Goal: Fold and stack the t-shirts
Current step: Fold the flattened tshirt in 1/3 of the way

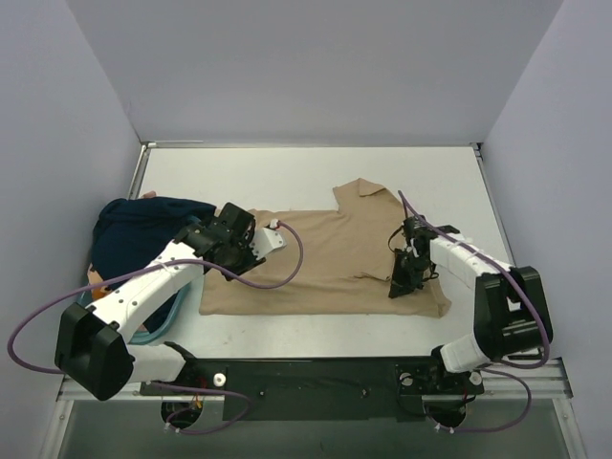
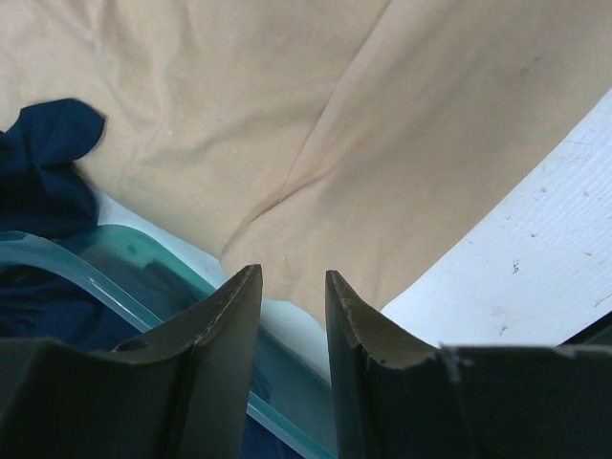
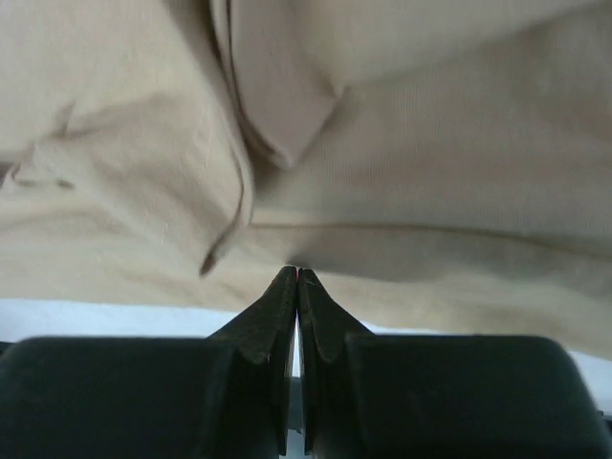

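The tan t-shirt (image 1: 335,258) lies spread flat on the table, collar toward the right. My right gripper (image 1: 400,285) sits at its right side near the sleeve. In the right wrist view the jaws (image 3: 297,274) are closed together, just over the tan t-shirt (image 3: 411,143). My left gripper (image 1: 239,256) hovers over the shirt's left edge. In the left wrist view it (image 2: 292,279) is open and empty, with the tan t-shirt (image 2: 287,115) just ahead. A dark navy t-shirt (image 1: 143,229) is heaped at the left and also shows in the left wrist view (image 2: 48,153).
A teal round basket (image 1: 153,330) stands at the left under the navy shirt; its rim (image 2: 143,258) is right beneath my left fingers. A bit of pinkish-orange cloth (image 1: 93,277) peeks out there. Grey walls enclose the white table (image 1: 287,177).
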Motion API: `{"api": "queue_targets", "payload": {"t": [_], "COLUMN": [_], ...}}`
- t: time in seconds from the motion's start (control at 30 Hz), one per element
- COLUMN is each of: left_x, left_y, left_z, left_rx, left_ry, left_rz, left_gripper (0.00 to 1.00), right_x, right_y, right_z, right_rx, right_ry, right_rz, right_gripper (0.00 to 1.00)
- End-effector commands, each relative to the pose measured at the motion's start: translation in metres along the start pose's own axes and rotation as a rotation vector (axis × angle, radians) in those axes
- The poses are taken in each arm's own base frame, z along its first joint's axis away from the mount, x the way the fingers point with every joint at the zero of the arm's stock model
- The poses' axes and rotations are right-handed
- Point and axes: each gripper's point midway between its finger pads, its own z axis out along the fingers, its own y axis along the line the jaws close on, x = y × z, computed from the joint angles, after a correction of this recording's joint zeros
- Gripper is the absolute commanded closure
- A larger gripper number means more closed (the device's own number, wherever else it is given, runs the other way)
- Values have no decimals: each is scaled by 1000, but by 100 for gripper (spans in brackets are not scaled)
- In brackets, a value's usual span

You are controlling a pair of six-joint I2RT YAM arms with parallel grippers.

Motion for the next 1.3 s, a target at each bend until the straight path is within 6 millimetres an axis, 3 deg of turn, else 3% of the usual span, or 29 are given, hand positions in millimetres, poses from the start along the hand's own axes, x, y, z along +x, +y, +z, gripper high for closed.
{"api": "queue_targets", "payload": {"t": [0.0, 0.23, 0.43, 0.5, 0.6, 0.67, 0.73, 0.83, 0.93, 1.03, 1.13, 1.27], "left_x": [-8, 3, 8, 10, 13, 13, 12, 12, 4, -13, -26, -32], "left_y": [14, 18, 28, 31, 34, 36, 38, 37, 34, 34, 32, 33], "left_z": [-8, -3, -1, 0, 2, 0, -2, -2, 1, -4, -7, -5], "left_rx": [-61, -68, -84, -85, -82, -86, -92, -82, -55, -29, 2, 12], "left_ry": [-54, -30, -17, -14, -3, -2, -7, -12, -37, -90, -133, -143], "left_rz": [-30, -38, -50, -59, -64, -67, -70, -66, -73, -94, -104, -116], "left_gripper": [57, 57, 57, 57, 57, 57, 57, 57, 57, 57, 57, 57], "right_x": [-17, -57, -76, -88, -116, -126, -132, -133, -129, -115, -103, -89], "right_y": [5, 26, 45, 61, 96, 107, 109, 111, 96, 54, 12, -2], "right_z": [4, -3, 13, 16, 8, 7, 5, -15, -42, -65, -65, -44], "right_rx": [31, 46, 70, 70, 44, 35, 34, 17, 48, 138, 297, 332], "right_ry": [-1, -41, -14, -29, -99, -110, -117, -143, -202, -267, -279, -202], "right_rz": [5, -48, -102, -134, -190, -216, -242, -369, -439, -460, -467, -487], "right_gripper": [100, 100, 100, 100, 100, 100, 100, 98, 83, 69, 61, 54]}}
